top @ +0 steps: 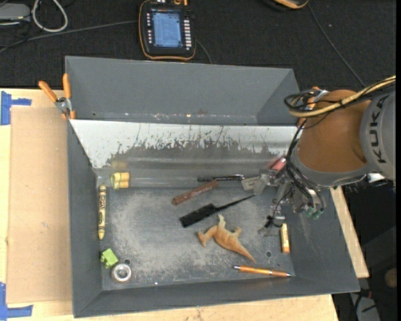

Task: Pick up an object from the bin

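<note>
pincer (275, 221) low at bin (187, 92) right side, released or clenched: cannot tell | short orange marker (285, 239) flat just beside it, likely why it hangs there | toy dinosaur (224, 238) near, untouched

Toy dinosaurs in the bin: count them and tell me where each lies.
1. The tan toy dinosaur lies on the bin floor, just in front of the black brush and left of the gripper. The arm could hide another.

Your claw (276, 221) hangs low at the right side of the grey bin (187, 92), just beside a small orange stick (285, 239). Toward the bin's middle you see a tan toy dinosaur (224, 236) and a black brush (204, 213); an orange pencil (262, 270) lies along the front wall
</note>
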